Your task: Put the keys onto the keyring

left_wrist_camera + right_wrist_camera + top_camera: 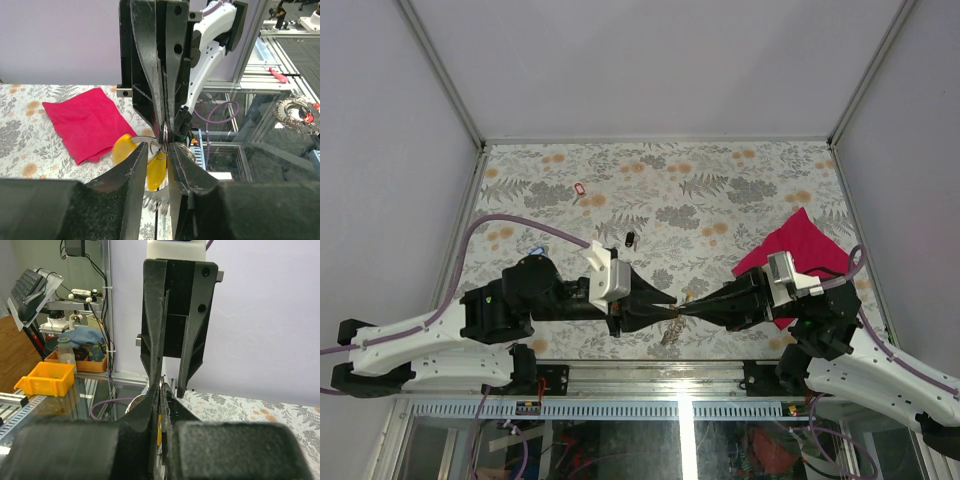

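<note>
My two grippers meet tip to tip above the near middle of the table. My right gripper (686, 307) (161, 390) is shut on the thin metal keyring (151, 144), which hangs between both tips. A yellow key head (156, 170) and a second yellow piece (122, 148) dangle from it; they show as a small bundle in the top view (669, 336). My left gripper (670, 298) (157, 147) is open, its fingers on either side of the ring and the yellow key. Loose on the table are a red key (580, 189), a black key (630, 238) and a blue key (536, 250).
A magenta cloth (800, 245) (87, 122) lies on the flowered tablecloth at the right, partly under my right arm. The table's near metal edge (650, 368) runs just below the grippers. Grey walls close in the left, right and back.
</note>
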